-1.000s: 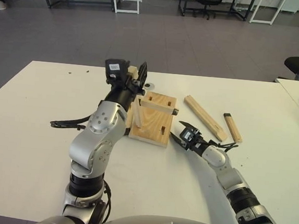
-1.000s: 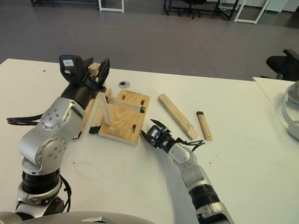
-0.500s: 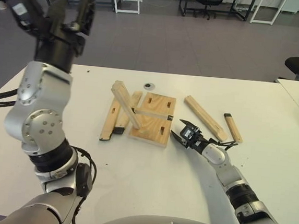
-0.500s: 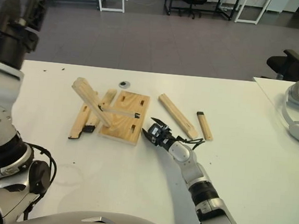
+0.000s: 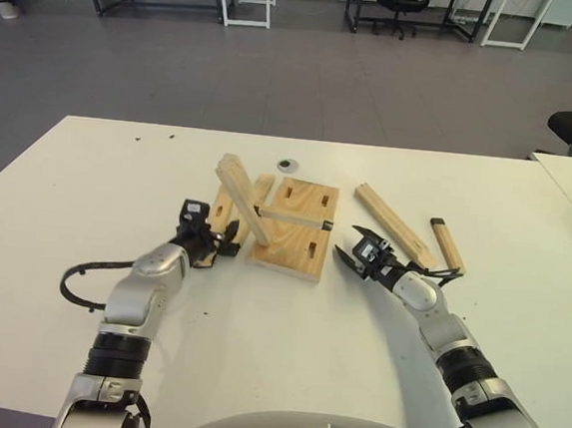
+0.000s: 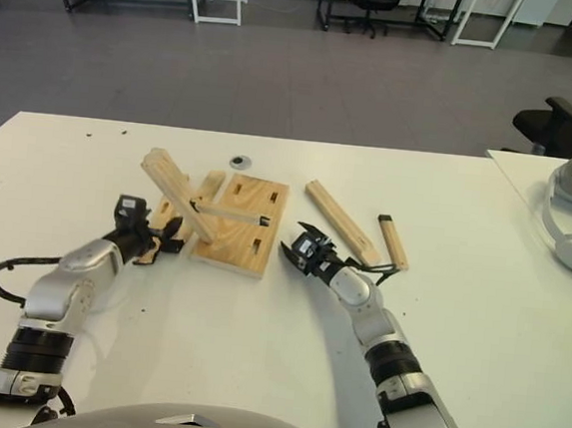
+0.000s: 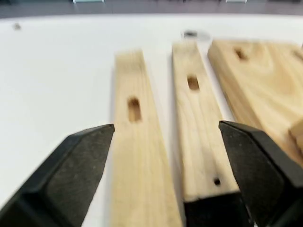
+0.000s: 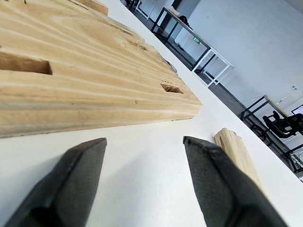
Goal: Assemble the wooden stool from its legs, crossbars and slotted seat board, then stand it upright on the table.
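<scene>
Wooden seat board (image 5: 288,249) flat, left tool (image 5: 223,246) low, splayed at legs (image 7: 196,123), right tool (image 5: 347,244) low, partly open beside board.

Seat board (image 5: 295,227): pale pine, wavy grain. Legs (image 7: 135,142): same pale wood, some black-tipped. Table (image 5: 275,343) white. My fingers (image 7: 71,175) matte black.

Silver arms (image 5: 144,292), black left claw (image 7: 166,126), right claw (image 8: 144,141)

Left arm (image 5: 136,299): lying low, elbow bending, forearm pointing forward and inward. Left gripper (image 7: 166,125): sitting low and level, jaws gaping wide. Right arm (image 5: 447,338): stretching forward and inward, likewise lying low. Right gripper (image 8: 145,139): sitting low, jaws partly open.
</scene>
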